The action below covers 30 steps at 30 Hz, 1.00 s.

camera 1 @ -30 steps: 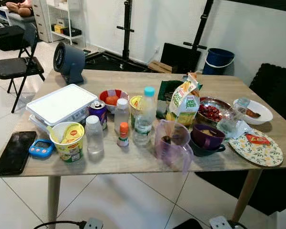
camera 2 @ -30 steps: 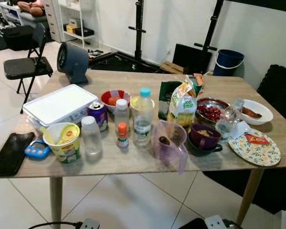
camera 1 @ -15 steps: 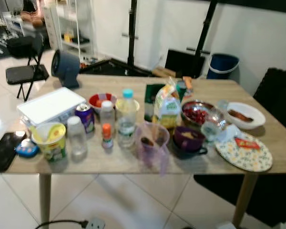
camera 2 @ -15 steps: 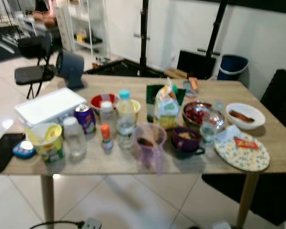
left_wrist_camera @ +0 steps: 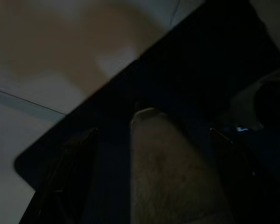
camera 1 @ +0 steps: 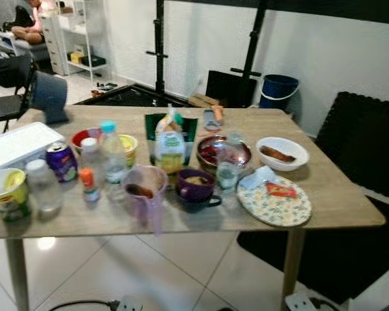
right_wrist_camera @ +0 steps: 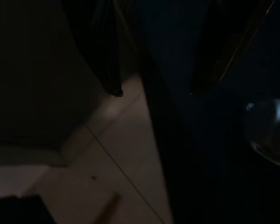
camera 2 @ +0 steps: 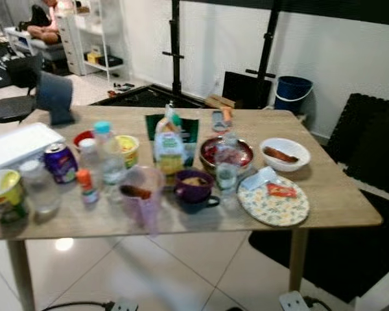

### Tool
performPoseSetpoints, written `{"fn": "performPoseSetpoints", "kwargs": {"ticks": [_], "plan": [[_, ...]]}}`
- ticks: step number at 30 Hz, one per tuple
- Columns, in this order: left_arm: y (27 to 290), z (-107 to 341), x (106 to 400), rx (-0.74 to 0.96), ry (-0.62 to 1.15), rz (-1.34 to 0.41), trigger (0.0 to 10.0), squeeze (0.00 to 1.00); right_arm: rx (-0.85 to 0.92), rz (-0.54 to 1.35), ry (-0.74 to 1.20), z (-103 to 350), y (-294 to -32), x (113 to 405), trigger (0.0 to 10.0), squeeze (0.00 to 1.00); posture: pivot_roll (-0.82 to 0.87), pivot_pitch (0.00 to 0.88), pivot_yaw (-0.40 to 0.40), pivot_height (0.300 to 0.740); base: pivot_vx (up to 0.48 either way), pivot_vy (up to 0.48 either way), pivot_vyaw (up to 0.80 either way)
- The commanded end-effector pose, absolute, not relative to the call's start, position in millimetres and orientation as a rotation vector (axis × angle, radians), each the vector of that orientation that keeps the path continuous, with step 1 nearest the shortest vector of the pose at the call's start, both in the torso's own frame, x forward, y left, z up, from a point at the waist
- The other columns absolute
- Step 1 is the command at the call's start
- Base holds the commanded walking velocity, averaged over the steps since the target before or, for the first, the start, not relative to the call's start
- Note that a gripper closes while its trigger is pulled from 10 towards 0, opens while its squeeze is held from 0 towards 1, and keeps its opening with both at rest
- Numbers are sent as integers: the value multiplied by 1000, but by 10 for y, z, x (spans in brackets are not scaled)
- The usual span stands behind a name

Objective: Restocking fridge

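Note:
A wooden table (camera 1: 337, 210) carries the food and drink. From left stand a yellow noodle cup (camera 1: 5, 193), a clear jar (camera 1: 42, 186), a purple can (camera 1: 63, 161), a small orange-capped bottle (camera 1: 88, 184) and a water bottle (camera 1: 113, 152). A purple pitcher (camera 1: 144, 192) and a purple mug (camera 1: 196, 188) sit near the front edge. Behind them are a bag of greens (camera 1: 170, 146), a steel bowl of red fruit (camera 1: 215, 150) and a white bowl (camera 1: 282, 153); right of the mug is a floral plate (camera 1: 273, 202). Both arms hang low in shade: left gripper (left_wrist_camera: 151, 135) and right gripper (right_wrist_camera: 155, 93) open, holding nothing.
A white lidded box (camera 1: 16, 144) and a grey fan (camera 1: 50, 96) stand on the table's left. A black foam mat (camera 1: 366, 149) is at the right, a blue bucket (camera 1: 279, 91) behind, a folding chair (camera 1: 3, 103) far left. Power strips (camera 1: 126, 303) lie on the tiled floor.
The camera has swung to the right, so the whole table slid left in the picture. The phone and the blue timer have left the frame. Nothing on the table itself moved.

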<state>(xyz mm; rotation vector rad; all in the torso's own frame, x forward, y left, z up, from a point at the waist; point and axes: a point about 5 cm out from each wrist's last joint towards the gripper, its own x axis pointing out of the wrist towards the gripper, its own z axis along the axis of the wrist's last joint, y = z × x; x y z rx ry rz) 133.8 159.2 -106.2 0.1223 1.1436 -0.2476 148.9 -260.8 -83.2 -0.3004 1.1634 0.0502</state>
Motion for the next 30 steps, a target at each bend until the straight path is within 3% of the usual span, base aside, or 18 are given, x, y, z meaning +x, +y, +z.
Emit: {"fn": "performPoseSetpoints", "kwargs": {"ticks": [1, 18, 27, 30], "plan": [[1576, -1122, 1160, 97, 1212, -237, 10000, 0, -303, 58, 1170, -842, -2591, 1478, 10000, 0, 29, 0, -101, 740, 0, 0, 0], [1597, -1138, 1096, 98, 1226, -237, 10000, 0, -315, 84, 1170, -859, -2528, 1485, 10000, 0, 35, 0, -93, 740, 0, 0, 0], [1607, -1130, 1121, 108, 1222, -252, 10000, 0, -313, 64, 1192, -860, -2662, 1360, 10000, 0, 25, 0, -80, 740, 0, 0, 0], [1597, -1126, 1135, 120, 1225, -281, 10000, 0, -313, 57, 1198, -856, -2701, 1331, 10000, 0, 22, 0, -79, 740, 0, -442, 0]]}}
